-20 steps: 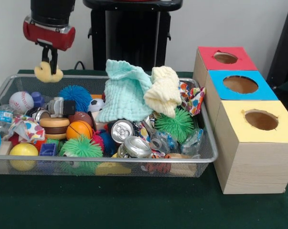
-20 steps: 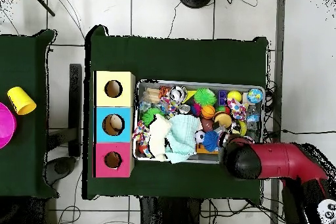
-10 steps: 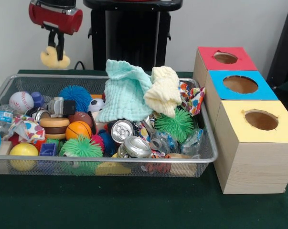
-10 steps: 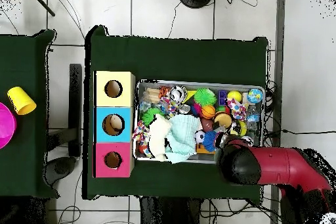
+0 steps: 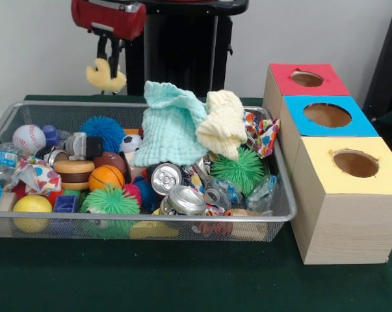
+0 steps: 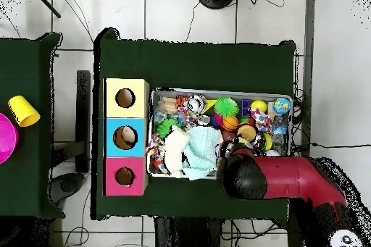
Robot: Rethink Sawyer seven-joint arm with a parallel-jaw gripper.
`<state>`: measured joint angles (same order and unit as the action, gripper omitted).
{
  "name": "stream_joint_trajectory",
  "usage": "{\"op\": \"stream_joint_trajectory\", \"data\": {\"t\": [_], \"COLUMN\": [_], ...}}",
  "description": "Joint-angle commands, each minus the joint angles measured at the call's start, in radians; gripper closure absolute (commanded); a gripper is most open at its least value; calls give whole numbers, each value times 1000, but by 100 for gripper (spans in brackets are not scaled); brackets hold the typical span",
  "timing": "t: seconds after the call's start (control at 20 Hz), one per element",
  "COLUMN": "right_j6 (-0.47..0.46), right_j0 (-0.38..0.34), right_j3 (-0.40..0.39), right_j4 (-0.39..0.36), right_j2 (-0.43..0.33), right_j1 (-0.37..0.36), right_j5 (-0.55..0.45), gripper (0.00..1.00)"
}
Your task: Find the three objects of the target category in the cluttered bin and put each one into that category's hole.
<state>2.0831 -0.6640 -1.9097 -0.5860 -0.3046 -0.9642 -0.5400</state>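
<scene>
In the front view my gripper (image 5: 108, 64) hangs above the far rim of the wire bin (image 5: 150, 224), shut on a pale yellow soft lump (image 5: 106, 78) that dangles from its dark fingers. It is left of the mint cloth (image 5: 169, 123). Three wooden boxes with holes stand to the right of the bin: red (image 5: 307, 79), blue (image 5: 327, 115) and yellow (image 5: 355, 162). In the overhead view the red and black arm (image 6: 275, 177) covers the gripper and the lump at the bin's lower edge.
The bin holds a pale yellow cloth (image 5: 222, 123), a patterned cloth (image 5: 261, 133), crushed cans (image 5: 166, 177), spiky balls (image 5: 238, 170), a baseball (image 5: 28, 138) and other toys. Overhead, the boxes (image 6: 125, 137) stand left of the bin (image 6: 217, 92). A yellow cup (image 6: 24, 110) lies on another table.
My gripper has risen clear of the bin and moved right in the front view, carrying the yellow lump. Overhead, the arm's head has slid left toward the boxes.
</scene>
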Motion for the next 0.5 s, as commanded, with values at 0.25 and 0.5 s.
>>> {"op": "stream_joint_trajectory", "data": {"t": [0.25, 0.5], "right_j6": [289, 319], "right_j0": [165, 241], "right_j3": [-140, -180], "right_j4": [39, 87], "right_j2": [171, 249], "right_j1": [41, 21], "right_j5": [110, 133], "gripper": [100, 100]}}
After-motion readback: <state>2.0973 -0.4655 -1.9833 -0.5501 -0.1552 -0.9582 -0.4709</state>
